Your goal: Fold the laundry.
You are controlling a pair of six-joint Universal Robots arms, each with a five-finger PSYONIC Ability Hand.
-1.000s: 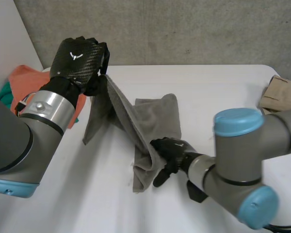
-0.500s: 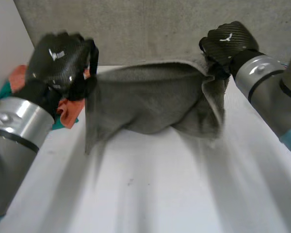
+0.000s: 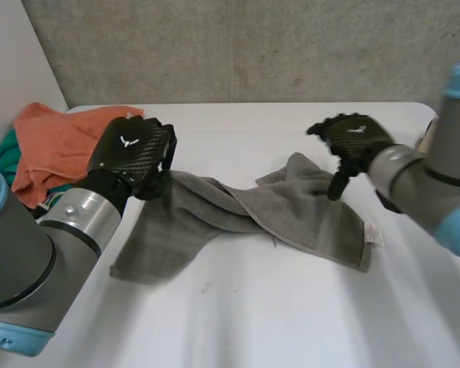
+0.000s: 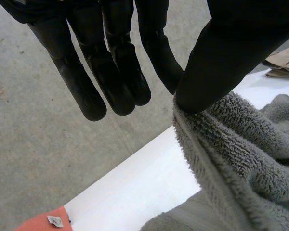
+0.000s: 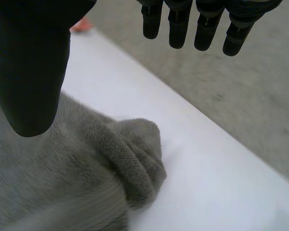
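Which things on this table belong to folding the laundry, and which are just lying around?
Job: grey towel, left hand, right hand; orange cloth and teal cloth piled beside the left arm, likely waiting.
Lying about: tan paper thing past the towel.

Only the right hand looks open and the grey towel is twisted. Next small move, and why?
Probably keep the left hand closed on the edge of the grey towel at its thumb: the towel lies twisted on the table, not flat, and the right hand hovers open over its other end, holding nothing.
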